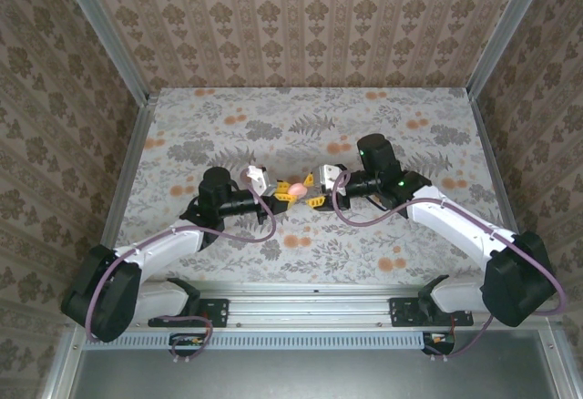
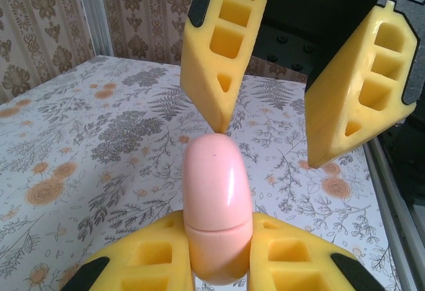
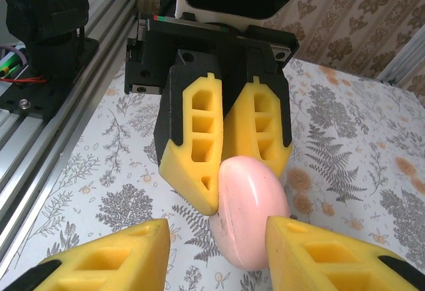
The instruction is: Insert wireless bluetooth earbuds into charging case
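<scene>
The charging case (image 1: 296, 188) is a smooth pink clamshell, its lid closed along a thin seam. My left gripper (image 1: 283, 195) is shut on it and holds it above the table's middle. In the left wrist view the case (image 2: 218, 198) stands up between my left gripper's (image 2: 219, 259) yellow fingers (image 2: 143, 261). My right gripper (image 1: 316, 190) faces it, open. Its fingers (image 2: 222, 52) spread just beyond the case's free end. In the right wrist view the case (image 3: 255, 218) reaches in between my right gripper's (image 3: 218, 232) parted fingers (image 3: 106, 258). The earbuds are hidden.
The table carries a floral cloth (image 1: 273, 121) with printed orange flower dots (image 1: 392, 264). Aluminium rails (image 1: 127, 171) and patterned walls close in the left, right and far sides. The arms' mounting rail (image 1: 314, 301) runs along the near edge.
</scene>
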